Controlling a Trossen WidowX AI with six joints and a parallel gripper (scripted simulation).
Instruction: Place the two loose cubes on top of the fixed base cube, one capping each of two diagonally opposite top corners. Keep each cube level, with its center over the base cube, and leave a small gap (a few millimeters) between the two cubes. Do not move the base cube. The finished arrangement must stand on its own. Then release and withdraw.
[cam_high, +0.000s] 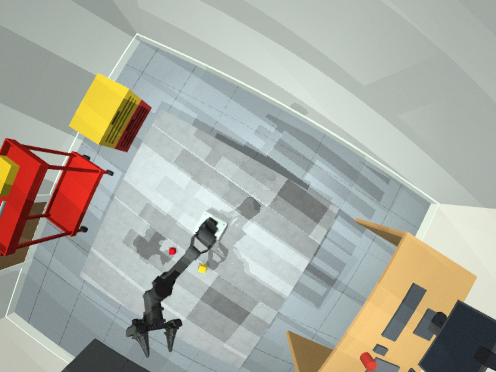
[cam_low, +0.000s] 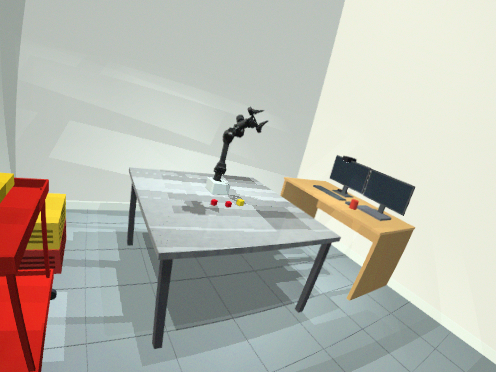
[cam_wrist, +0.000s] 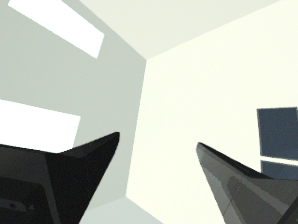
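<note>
Two red cubes (cam_low: 214, 202) (cam_low: 228, 203) and a yellow cube (cam_low: 240, 202) sit in a row on the table (cam_low: 240, 235), just in front of the arm's white base (cam_low: 217, 186). End effector (cam_low: 258, 117) is high above them, at about 1 o'clock from the row. Arm (cam_low: 224, 150) rises upright, wrist bent toward the wall. Fingers spread wide, holding nothing.

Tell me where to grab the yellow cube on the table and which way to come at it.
Grip the yellow cube across two opposite flat side faces, coming straight down from above. It sits flat on the table, apart from the nearest red cube, so its top is free and the fingers should have room on either side. The gripper is open and raised high, holding nothing.
</note>
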